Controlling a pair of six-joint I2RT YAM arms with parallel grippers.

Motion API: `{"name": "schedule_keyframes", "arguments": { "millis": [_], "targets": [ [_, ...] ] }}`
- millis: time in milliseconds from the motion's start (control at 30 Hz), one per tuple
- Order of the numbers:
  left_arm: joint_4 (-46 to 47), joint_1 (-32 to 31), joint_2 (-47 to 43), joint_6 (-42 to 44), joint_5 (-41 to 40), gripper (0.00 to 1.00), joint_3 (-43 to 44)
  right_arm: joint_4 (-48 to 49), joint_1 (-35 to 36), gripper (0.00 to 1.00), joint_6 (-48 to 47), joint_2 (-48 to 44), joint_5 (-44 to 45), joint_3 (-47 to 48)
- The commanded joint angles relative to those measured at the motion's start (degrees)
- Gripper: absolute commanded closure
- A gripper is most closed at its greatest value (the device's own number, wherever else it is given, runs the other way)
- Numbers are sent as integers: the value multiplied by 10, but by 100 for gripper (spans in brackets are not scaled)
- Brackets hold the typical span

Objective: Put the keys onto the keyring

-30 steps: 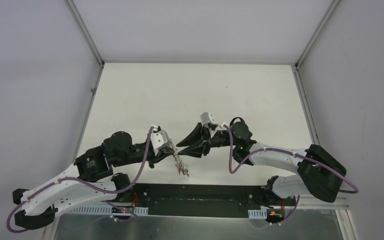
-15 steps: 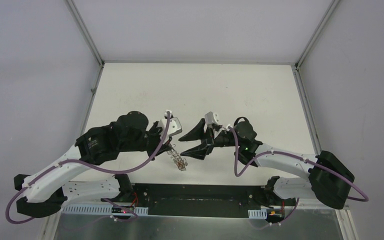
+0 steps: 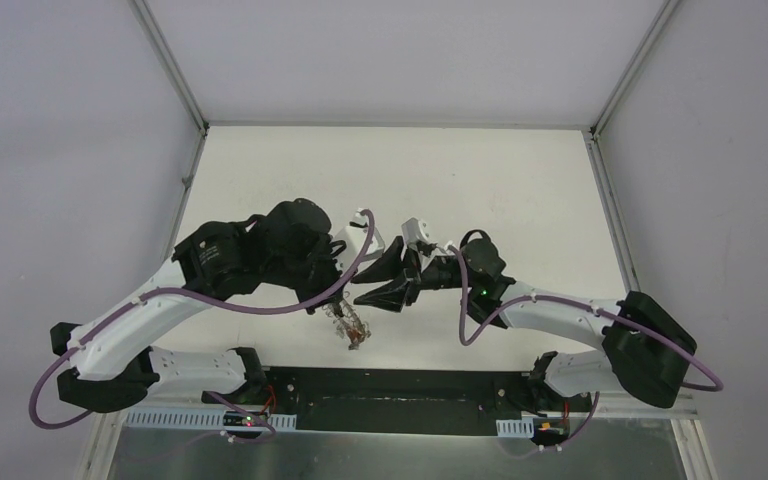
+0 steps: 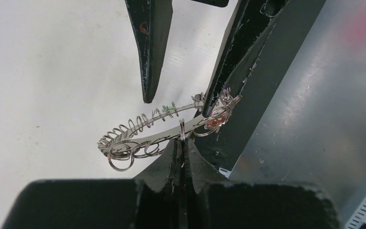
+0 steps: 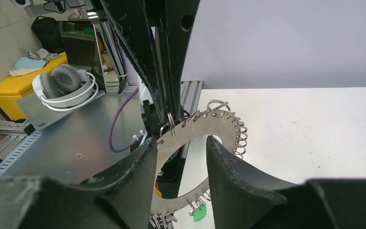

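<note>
The keyring, a flat grey ring edged with silver loops, hangs in the air; it also shows in the top view and edge-on in the left wrist view. My left gripper is shut on one loop at its rim and reaches down from above in the right wrist view. My right gripper is open and empty, and its fingers straddle the ring's hole. A bright green tag hangs from the ring's lower edge. Red and yellow tags show beside it. The black-tagged key is out of view.
The white table lies under and beyond both arms. A black base strip and a metal rail run along the near edge. Grey side walls close in left and right. A right finger shows above the ring.
My left arm has risen and turned the ring. The right gripper stays open, still close to the left gripper.
</note>
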Motion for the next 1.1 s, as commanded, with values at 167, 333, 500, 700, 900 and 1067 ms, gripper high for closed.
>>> {"name": "schedule_keyframes", "arguments": {
  "millis": [167,333,500,700,900,1067],
  "targets": [
    [-32,-3,21,-21,8,100,41,69,9,66,28,26,-25,37],
    [-31,-3,19,-20,6,100,40,80,11,72,35,44,-40,46],
    [-29,-3,18,-21,7,100,39,94,14,73,45,65,-57,60],
    [-24,-3,17,-20,9,100,29,102,16,83,52,77,-71,71],
    [-14,-3,13,-20,8,100,22,101,16,100,48,80,-68,65],
    [-2,-3,-2,-13,-2,82,15,101,16,100,45,77,-71,64]
  ]
}}
